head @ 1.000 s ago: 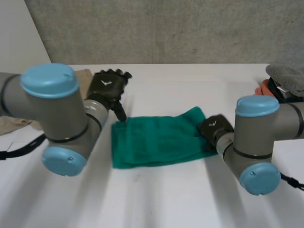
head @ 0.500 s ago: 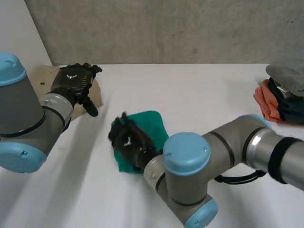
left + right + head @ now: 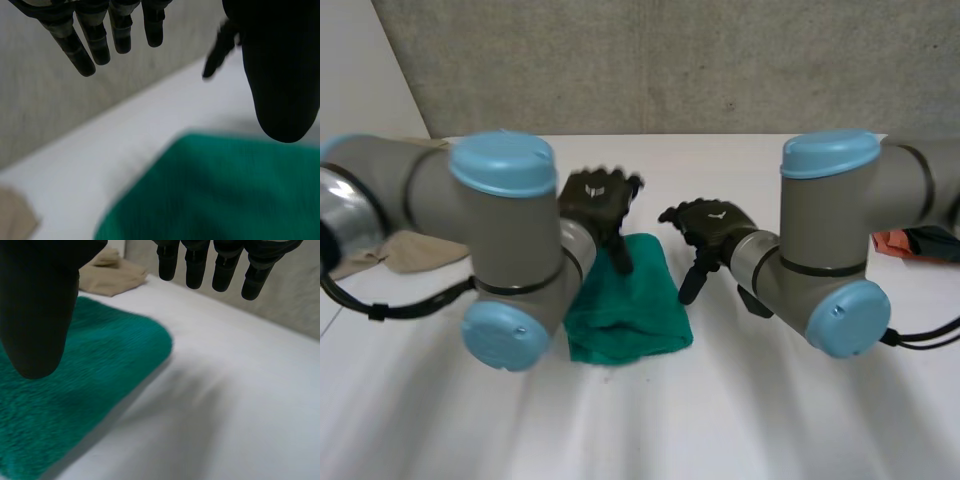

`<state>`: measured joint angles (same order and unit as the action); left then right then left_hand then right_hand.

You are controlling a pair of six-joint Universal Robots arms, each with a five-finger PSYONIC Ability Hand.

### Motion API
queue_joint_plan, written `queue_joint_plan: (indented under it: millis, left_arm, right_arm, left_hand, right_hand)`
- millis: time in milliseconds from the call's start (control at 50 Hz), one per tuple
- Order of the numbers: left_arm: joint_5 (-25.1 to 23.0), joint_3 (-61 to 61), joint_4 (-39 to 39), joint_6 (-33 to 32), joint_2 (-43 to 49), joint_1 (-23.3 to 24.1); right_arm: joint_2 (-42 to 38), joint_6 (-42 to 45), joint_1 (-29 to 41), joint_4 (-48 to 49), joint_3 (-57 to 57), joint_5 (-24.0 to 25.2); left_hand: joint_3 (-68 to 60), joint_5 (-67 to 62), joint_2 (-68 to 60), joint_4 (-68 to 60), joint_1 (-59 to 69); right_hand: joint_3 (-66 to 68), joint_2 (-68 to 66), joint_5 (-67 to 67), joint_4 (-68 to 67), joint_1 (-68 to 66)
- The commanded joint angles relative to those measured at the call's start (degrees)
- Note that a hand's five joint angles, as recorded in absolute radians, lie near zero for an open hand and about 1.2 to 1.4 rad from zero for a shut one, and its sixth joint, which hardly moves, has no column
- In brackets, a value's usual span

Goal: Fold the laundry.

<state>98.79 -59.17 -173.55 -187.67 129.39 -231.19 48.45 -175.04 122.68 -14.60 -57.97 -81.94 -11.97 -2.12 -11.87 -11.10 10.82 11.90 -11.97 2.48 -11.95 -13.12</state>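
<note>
A green towel lies folded into a compact, thick rectangle on the white table. My left hand hovers over the towel's far edge, open, thumb pointing down at the cloth. In the left wrist view its straight fingers hang above the towel, holding nothing. My right hand floats just right of the towel, open and empty. The right wrist view has its thumb over the towel and its fingers over bare table.
A beige cloth lies at the left behind my left arm, also seen past the towel. An orange and dark clothes pile sits at the right edge. A grey wall bounds the table's far side.
The towel went from a wide rectangle to half that width. My right hand carried its right end over to the left, let go and drew back right. My left hand came from the beige cloth to the towel.
</note>
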Motion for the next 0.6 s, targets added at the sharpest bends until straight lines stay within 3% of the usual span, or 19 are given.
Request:
queue_joint_plan:
  millis: [20, 300, 460, 600]
  left_arm:
    - [10.9, 2.5, 8.5, 0.1, 6.3, 0.0]
    - [10.0, -3.7, 7.8, -8.6, 6.6, -1.7]
    - [6.1, -4.4, 7.4, -9.3, 3.2, -1.6]
    - [1.6, -4.5, 4.5, -7.6, -8.1, -2.8]
  right_arm:
    - [-8.9, 0.0, 1.6, -6.0, 9.6, 3.9]
    - [-14.1, 7.7, 2.4, -7.3, 14.3, 1.0]
    - [-9.2, 15.6, 3.3, -6.8, 11.2, -0.8]
    - [-0.4, 23.9, 5.9, 1.2, 0.5, -3.7]
  left_hand:
    - [2.0, 2.1, 1.9, 1.1, -0.8]
    - [2.0, 2.1, 1.9, 1.1, -0.8]
    - [2.0, 2.1, 1.9, 1.1, -0.8]
    - [2.0, 2.1, 1.9, 1.1, -0.8]
  right_hand:
    - [-1.9, 2.0, -2.5, 2.0, 3.1]
    - [-1.9, 2.0, -2.5, 2.0, 3.1]
    - [-1.9, 2.0, -2.5, 2.0, 3.1]
    - [-1.9, 2.0, -2.5, 2.0, 3.1]
